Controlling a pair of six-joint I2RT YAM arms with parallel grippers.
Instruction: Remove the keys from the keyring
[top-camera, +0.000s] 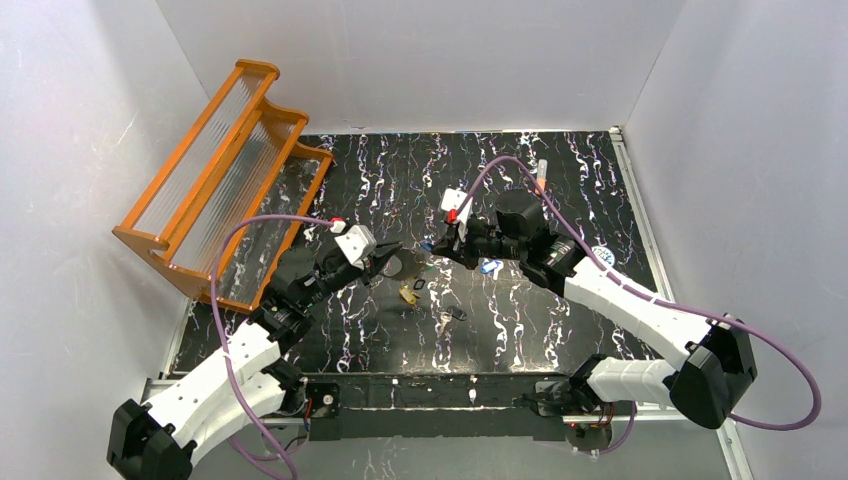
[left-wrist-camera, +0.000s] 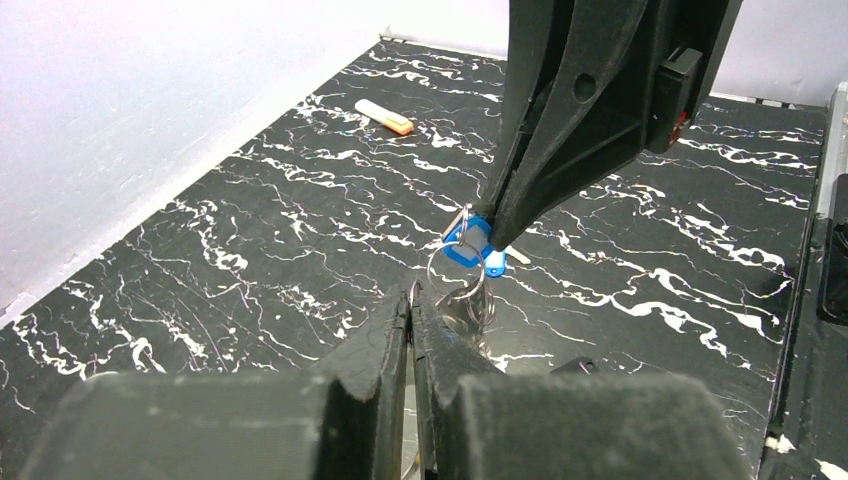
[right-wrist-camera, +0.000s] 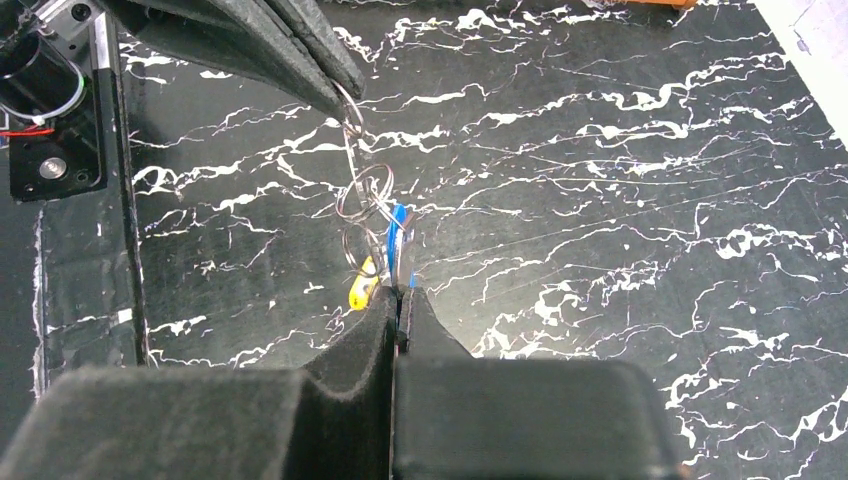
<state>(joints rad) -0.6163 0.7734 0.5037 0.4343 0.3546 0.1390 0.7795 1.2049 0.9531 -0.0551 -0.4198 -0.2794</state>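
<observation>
The keyring (right-wrist-camera: 350, 150), a thin grey wire loop, hangs stretched between my two grippers above the black marbled table. My left gripper (left-wrist-camera: 413, 295) is shut on its edge; it also shows in the right wrist view (right-wrist-camera: 345, 88) and the top view (top-camera: 387, 262). My right gripper (right-wrist-camera: 400, 292) is shut on a blue-headed key (right-wrist-camera: 398, 240), seen from the left wrist as a blue head (left-wrist-camera: 466, 245) under the right fingertips (left-wrist-camera: 510, 205). Small silver rings and keys (left-wrist-camera: 465, 305) dangle between them. A yellow-headed key (right-wrist-camera: 361, 290) hangs below, also in the top view (top-camera: 408, 292).
An orange rack (top-camera: 225, 170) stands at the back left. An orange-and-white tube (top-camera: 541, 170) lies at the back, also in the left wrist view (left-wrist-camera: 384, 117). A blue-and-white disc (top-camera: 490, 266) lies under the right arm. A small dark object (top-camera: 457, 314) lies nearer the front.
</observation>
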